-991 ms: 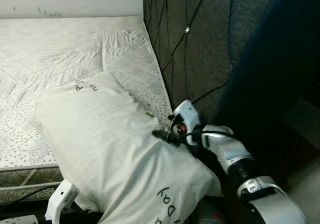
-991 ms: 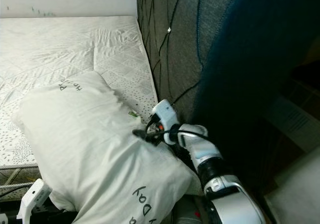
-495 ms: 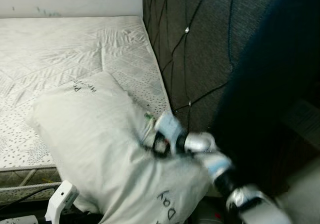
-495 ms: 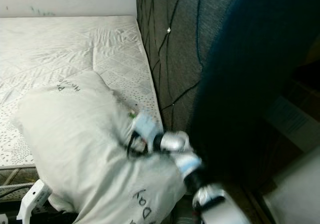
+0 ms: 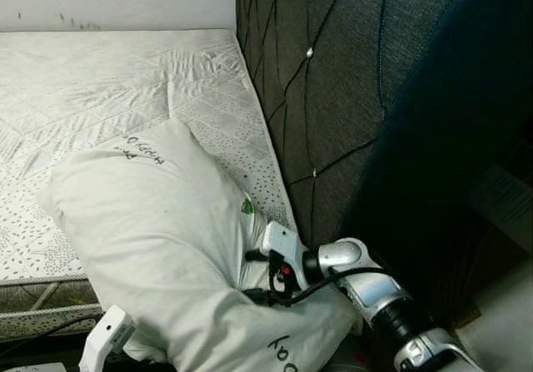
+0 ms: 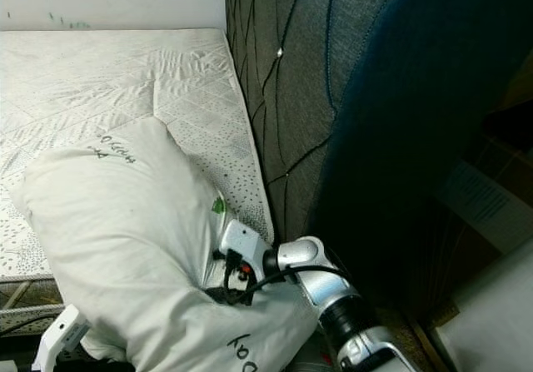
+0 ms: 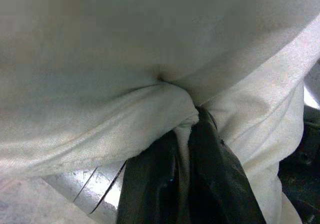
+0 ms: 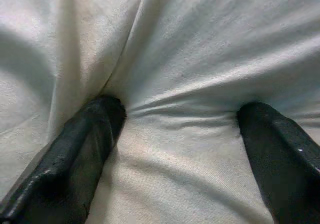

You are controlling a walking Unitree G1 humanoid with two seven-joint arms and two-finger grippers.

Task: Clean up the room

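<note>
Head eyes look down; wrist cameras press against the pillow (image 5: 158, 247).

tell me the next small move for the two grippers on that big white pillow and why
Probably close the right gripper: its fingers press spread apart into the large white fabric pillow, while the left gripper already pinches a fold. Then lift it onto the quilted white mattress.

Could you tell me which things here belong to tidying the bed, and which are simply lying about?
Part of the job:
- pillow
- mattress that it rests on
- left pincer, shut on a fold of the pillow's cloth
- right pincer, fingers apart, pressed into the pillow

Just lying about:
- quilted grey headboard
- dark blue fabric draped beside it
</note>
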